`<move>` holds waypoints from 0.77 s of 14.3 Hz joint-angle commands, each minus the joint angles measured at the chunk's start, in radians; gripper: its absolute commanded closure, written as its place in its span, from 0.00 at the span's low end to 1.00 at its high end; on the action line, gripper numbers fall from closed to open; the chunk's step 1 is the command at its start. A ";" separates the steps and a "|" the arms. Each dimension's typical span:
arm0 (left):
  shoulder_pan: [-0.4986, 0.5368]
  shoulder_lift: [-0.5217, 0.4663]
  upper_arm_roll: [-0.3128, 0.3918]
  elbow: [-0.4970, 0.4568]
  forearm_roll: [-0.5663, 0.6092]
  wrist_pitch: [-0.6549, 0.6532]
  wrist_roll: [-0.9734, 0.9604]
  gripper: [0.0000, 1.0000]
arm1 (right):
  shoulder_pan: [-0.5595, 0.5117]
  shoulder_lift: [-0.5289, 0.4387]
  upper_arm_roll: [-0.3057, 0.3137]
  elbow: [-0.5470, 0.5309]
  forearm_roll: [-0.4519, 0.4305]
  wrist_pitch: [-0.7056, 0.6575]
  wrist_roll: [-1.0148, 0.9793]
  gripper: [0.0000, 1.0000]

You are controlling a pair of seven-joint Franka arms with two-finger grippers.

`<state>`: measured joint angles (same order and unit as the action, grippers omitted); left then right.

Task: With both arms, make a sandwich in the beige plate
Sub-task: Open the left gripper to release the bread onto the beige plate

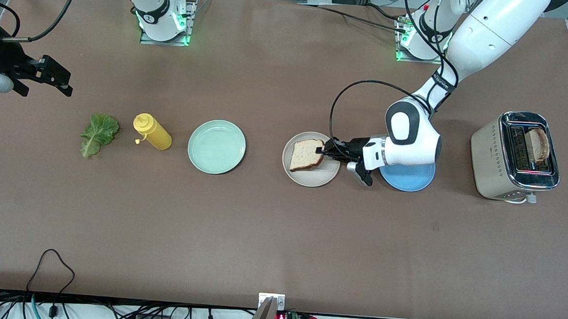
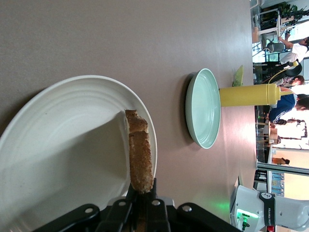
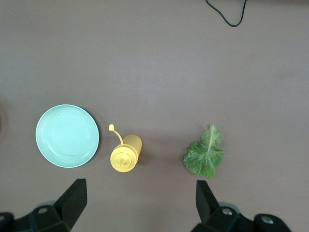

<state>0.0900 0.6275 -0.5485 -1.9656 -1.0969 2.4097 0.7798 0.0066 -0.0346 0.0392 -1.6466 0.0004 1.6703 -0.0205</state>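
Note:
A slice of toasted bread is held above the beige plate near the table's middle. My left gripper is shut on that slice's edge; in the left wrist view the slice stands edge-on over the plate, gripped at the gripper. A second slice stands in the toaster. The green lettuce leaf lies toward the right arm's end; it also shows in the right wrist view. My right gripper hangs open and empty above the table, in the right wrist view.
A mint-green plate and a yellow squeeze bottle lie between the lettuce and the beige plate. A blue plate sits under the left arm's wrist, beside the beige plate. Cables run along the table's near edge.

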 commanded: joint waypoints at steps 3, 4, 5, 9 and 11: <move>0.005 -0.012 -0.004 -0.003 -0.029 0.003 0.038 0.00 | 0.001 -0.013 0.002 -0.005 -0.005 0.002 -0.004 0.00; 0.007 -0.038 -0.002 -0.004 -0.023 0.000 0.035 0.00 | 0.001 -0.013 0.002 -0.005 -0.003 0.002 -0.003 0.00; 0.007 -0.063 0.001 -0.007 -0.017 -0.003 0.032 0.00 | 0.001 -0.013 0.001 -0.005 -0.003 0.002 -0.003 0.00; 0.049 -0.089 0.012 0.008 0.144 -0.107 0.030 0.00 | 0.001 -0.013 0.001 -0.004 -0.003 0.002 -0.004 0.00; 0.083 -0.104 0.013 0.019 0.199 -0.185 0.027 0.00 | 0.001 -0.013 0.001 -0.004 -0.003 0.002 -0.003 0.00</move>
<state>0.1354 0.5503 -0.5415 -1.9500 -0.9519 2.3065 0.7936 0.0066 -0.0346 0.0392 -1.6466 0.0004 1.6704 -0.0205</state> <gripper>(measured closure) 0.000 0.000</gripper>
